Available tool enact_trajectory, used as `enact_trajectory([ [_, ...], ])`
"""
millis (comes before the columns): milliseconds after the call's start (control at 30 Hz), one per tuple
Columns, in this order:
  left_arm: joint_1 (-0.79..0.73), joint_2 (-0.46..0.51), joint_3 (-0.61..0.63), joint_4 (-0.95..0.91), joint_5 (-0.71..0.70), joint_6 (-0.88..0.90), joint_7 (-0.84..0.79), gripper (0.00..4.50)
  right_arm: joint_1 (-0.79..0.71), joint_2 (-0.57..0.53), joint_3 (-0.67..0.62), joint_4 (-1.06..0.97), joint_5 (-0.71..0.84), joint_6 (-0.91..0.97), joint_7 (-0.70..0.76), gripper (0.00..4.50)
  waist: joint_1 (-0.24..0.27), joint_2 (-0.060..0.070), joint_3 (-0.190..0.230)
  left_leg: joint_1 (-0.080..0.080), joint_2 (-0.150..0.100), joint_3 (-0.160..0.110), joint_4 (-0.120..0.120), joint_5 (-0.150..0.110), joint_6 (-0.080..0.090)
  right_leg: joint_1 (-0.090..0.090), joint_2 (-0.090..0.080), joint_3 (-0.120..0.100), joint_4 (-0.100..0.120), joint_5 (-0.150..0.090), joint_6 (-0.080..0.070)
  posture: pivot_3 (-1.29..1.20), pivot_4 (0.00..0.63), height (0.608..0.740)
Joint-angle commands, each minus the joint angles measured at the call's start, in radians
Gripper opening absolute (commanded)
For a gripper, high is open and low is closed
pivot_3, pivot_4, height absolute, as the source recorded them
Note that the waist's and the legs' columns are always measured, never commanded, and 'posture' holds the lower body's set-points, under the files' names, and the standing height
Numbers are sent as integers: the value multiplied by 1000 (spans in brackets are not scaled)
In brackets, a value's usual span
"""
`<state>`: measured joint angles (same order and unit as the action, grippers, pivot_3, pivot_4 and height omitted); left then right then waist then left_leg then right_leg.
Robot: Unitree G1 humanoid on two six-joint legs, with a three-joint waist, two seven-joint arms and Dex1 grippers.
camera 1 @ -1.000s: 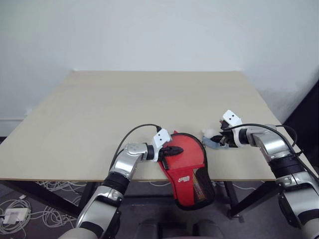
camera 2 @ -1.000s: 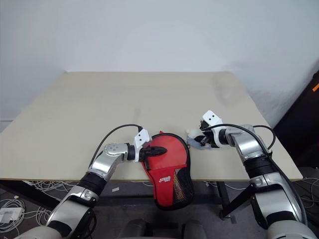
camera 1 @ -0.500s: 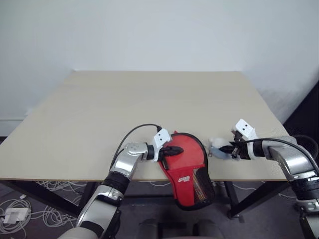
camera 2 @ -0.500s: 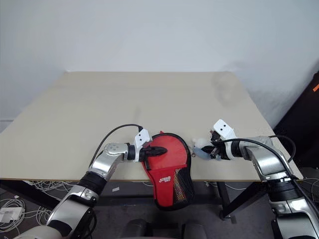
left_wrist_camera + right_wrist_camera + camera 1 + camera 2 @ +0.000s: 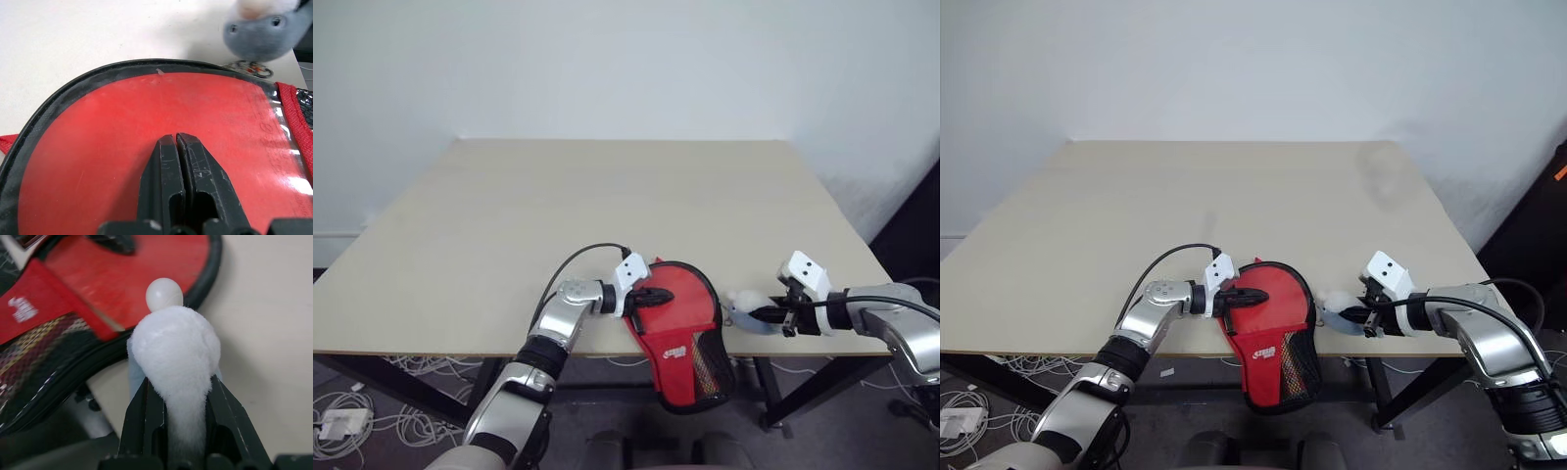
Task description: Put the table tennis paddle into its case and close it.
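The case [image 5: 680, 328] lies red side up at the table's near edge, its mesh end with the white logo hanging over the edge. My left gripper [image 5: 656, 294] is shut, and its fingertips [image 5: 176, 142] rest flat on the case's red face. My right gripper [image 5: 759, 315] sits just right of the case, shut on a fluffy white-and-grey charm [image 5: 176, 347]. The charm hangs from a metal ring [image 5: 249, 68] at the case's black edging. The table tennis paddle is hidden.
The light wooden table [image 5: 558, 215] stretches away behind the case up to a white wall. Cables lie on the floor under the table's left side [image 5: 372, 392]. The table's right edge runs close to my right arm.
My right gripper has drawn the fluffy charm back toward the table's near edge and slightly rightward, alongside the case. The left gripper and the case have stayed put.
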<state>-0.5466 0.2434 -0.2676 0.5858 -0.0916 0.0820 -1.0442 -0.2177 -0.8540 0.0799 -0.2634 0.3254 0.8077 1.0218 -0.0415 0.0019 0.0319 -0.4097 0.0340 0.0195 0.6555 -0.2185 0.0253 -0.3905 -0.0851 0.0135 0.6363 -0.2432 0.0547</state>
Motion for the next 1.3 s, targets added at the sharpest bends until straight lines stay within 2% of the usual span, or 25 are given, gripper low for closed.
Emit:
enact_trajectory([
  [33,31,9,-40,68,49,22,-7,0,19,-45,-33,-62,37,-46,53,354,0,0,0,0,0,0,0,0,0,0,0,0,0,0,0,0,0,740],
  [200,29,10,-40,73,51,17,-9,0,87,-110,-20,-110,52,-131,137,354,0,-1,0,0,0,-1,0,-1,-1,0,0,-1,-1,0,0,0,0,740],
  [467,29,14,-38,73,50,16,-11,0,160,-142,0,-154,43,-218,180,354,0,-2,0,0,0,-1,0,-3,-2,2,0,-2,-7,0,0,0,0,740],
  [633,20,25,-34,80,49,9,-18,0,281,-196,-10,-223,38,-275,208,354,2,-2,0,0,0,-1,-1,-3,-2,2,0,-2,-8,0,0,0,0,740],
  [1133,-18,24,-21,124,47,1,-23,0,544,-227,-80,-465,121,-246,192,354,0,-5,0,0,0,-2,0,-4,-2,3,0,-2,-9,0,0,0,0,740],
  [1300,-32,15,-20,150,50,-4,-8,0,571,-232,-81,-506,134,-267,202,354,0,-6,0,0,0,-2,0,-5,-3,3,0,-2,-10,0,0,0,0,740],
])
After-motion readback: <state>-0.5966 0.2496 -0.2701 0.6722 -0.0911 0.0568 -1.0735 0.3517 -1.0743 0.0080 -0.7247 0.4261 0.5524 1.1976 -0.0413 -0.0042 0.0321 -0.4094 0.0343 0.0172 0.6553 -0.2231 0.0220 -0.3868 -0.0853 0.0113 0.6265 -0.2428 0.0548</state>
